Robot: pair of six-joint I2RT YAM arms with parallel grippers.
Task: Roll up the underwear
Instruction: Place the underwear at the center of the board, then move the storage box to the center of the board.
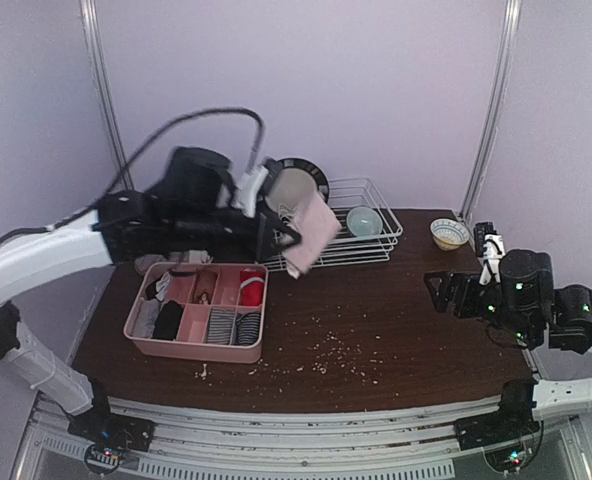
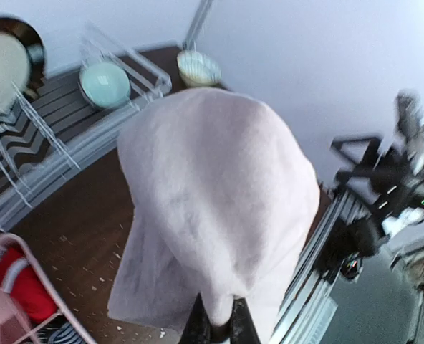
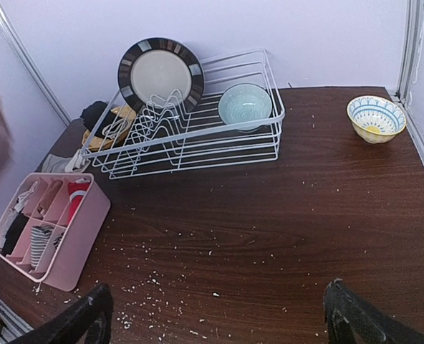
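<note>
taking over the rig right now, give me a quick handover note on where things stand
Left gripper: shut on the pale pink underwear, held in the air near the left end of the dish rack, cloth hanging loose.
Right gripper: open, empty, hovering over the right side of the table.
Pink organizer: on the left of the table, rolled items in its compartments.
Done: underwear is picked up.
Left: lay it flat on bare table, probably mid-table, then roll it. No rolling done yet.
</note>
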